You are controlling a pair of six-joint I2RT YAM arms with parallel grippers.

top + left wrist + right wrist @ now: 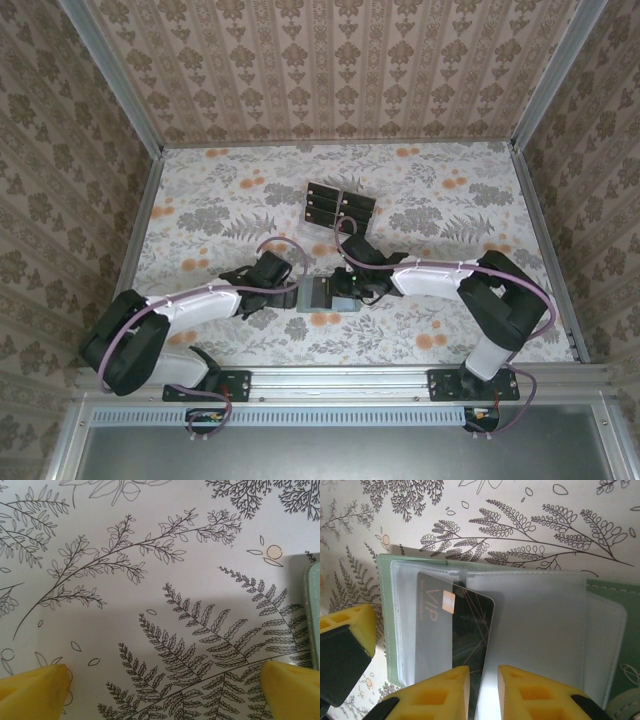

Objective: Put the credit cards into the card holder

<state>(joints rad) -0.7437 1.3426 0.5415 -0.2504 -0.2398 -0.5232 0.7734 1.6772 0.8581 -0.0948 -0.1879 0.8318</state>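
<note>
Floral tabletop [220, 200], overhead rack [338, 205], wrist-view card [470, 630] half-pocketed

black card [472, 625] partly in open green holder [384, 605]

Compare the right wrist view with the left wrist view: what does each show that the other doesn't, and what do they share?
Right wrist: the card holder lies open with its clear sleeves exposed, and a black credit card marked VIP sits partly in one sleeve. The right gripper has its fingers close together at the card's near edge; whether it grips is unclear. Left wrist: the left gripper, fingers wide apart, with the holder's green edge at the right. Shared: the holder and the fern-print table cover.
</note>
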